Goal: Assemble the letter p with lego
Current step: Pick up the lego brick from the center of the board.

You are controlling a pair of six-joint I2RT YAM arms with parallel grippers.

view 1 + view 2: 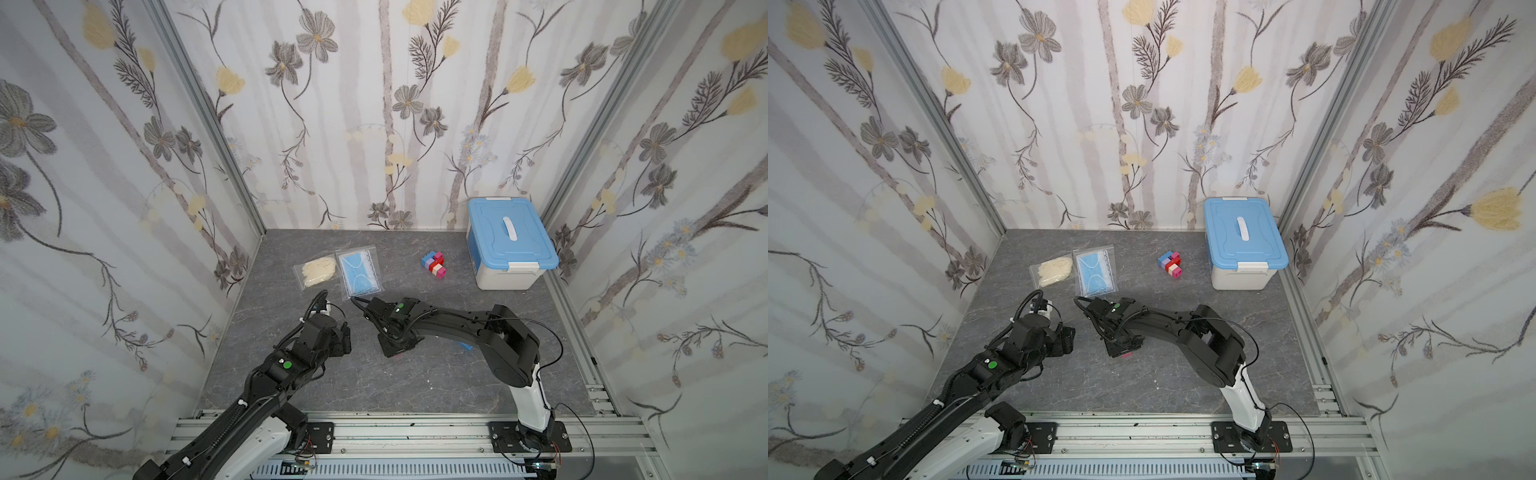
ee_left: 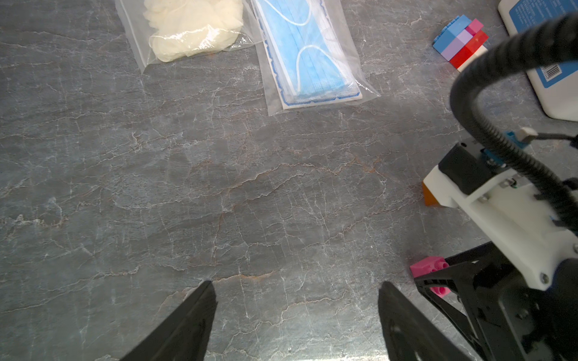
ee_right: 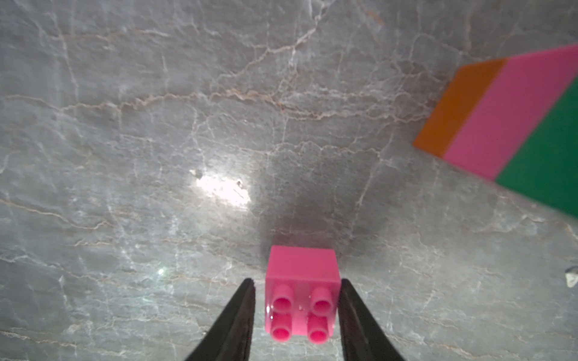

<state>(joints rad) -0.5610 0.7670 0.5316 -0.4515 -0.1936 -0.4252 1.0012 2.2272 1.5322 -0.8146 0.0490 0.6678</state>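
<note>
Two black fingers [image 3: 234,322] of the right hand [image 3: 296,281] sit closest to the lens in the right wrist view, with one pink brick [image 3: 301,272] standing studs-up on the bench [image 3: 125,156] between them. A sliver of bench shows between one finger and the brick, while the other finger lies at its edge, so the hand brackets the brick without clenching it. That view also shows a joined strip of three bricks [image 3: 506,125], orange, pink and green, which the arm covers in both top views. The left hand [image 2: 297,284] is spread wide over bare bench, holding nothing. In both top views the right hand hides nearly all of the pink brick, low of centre. One cluster [image 1: 434,264] of blue, lavender, red, cream and pink bricks lies right of centre near one blue-lidded box [image 1: 509,245]. One bag of gloves [image 1: 318,270] and one bag of masks [image 1: 360,274] lie left of centre.
</note>
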